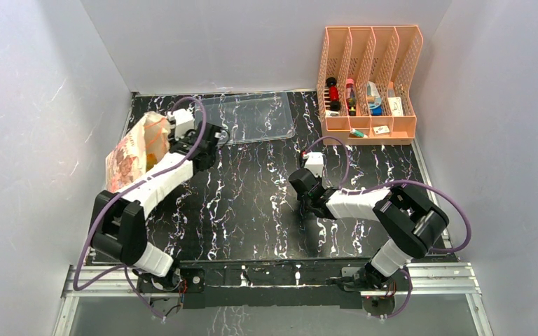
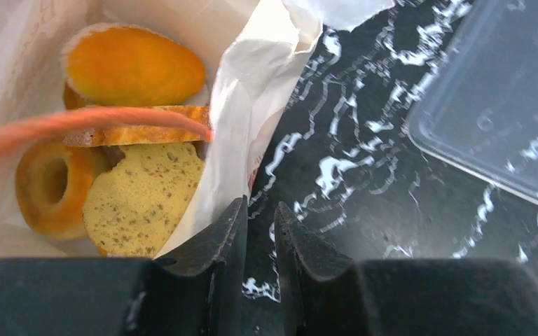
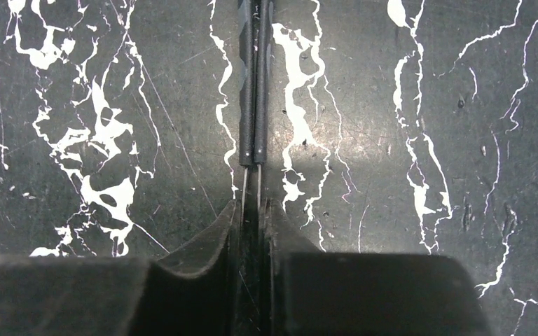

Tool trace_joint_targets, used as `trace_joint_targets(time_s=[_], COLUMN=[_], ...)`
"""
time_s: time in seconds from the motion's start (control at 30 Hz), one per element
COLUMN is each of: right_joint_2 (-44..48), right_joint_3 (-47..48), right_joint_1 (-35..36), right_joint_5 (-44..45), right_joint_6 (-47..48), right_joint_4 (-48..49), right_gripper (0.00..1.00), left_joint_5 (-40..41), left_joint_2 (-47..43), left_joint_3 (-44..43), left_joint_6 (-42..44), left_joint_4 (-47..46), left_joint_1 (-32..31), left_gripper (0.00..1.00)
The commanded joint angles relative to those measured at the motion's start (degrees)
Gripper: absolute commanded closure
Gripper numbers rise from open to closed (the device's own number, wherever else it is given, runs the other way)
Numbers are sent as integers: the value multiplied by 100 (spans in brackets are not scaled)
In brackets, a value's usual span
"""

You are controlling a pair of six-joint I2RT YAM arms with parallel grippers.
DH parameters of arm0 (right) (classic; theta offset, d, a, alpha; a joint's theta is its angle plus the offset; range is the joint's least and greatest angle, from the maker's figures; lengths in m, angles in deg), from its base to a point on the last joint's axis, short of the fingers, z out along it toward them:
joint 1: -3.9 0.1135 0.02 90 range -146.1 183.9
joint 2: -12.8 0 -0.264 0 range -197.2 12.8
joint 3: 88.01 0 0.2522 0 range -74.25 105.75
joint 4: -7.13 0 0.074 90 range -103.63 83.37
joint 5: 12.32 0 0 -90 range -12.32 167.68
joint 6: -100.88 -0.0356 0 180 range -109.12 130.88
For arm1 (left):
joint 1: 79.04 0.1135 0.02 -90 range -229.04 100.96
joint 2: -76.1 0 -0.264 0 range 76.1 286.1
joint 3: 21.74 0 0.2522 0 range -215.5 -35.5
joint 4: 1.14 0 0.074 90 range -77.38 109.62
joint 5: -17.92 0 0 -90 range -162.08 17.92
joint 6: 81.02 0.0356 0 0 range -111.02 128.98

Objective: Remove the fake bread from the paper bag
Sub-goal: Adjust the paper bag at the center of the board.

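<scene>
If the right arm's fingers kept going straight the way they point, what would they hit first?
The black marbled table, most likely. The right fingers point down at its surface and a thin black two-pronged tool shows right at their tips; how near they are is hard to judge.

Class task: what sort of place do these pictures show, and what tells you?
Probably a robot lab test cell: left arm and right arm bolted at a marbled table, plain white walls around it, a paper bag holding fake bread.
</scene>
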Motion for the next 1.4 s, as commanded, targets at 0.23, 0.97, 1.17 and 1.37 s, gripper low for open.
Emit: trace_joint_targets(time_s=[0.23,0.97,1.17,1.37], right_joint_2=[271,394,487,562], right_joint_3=[-119,-85,-118,-76], right_joint_1=[32,40,37,37], right_joint_5=[-100,-209,-245,-319], right_joint_6=[-97,-41,-18,24], right_joint_4=[-338,-333,-337,-346], right_gripper=[100,100,100,100], left_joint_5=[510,-189,628,1285], left_joint_2=[750,572,437,475], left_joint_3=[-245,-1078,-1428,-1626], left_joint_6=[-611,-411,-1225,-2330], left_joint_4=[468,1565,2846,4443], left_joint_1=[-1234,-2575,-3065,-3113], left_gripper=[80,39,38,33])
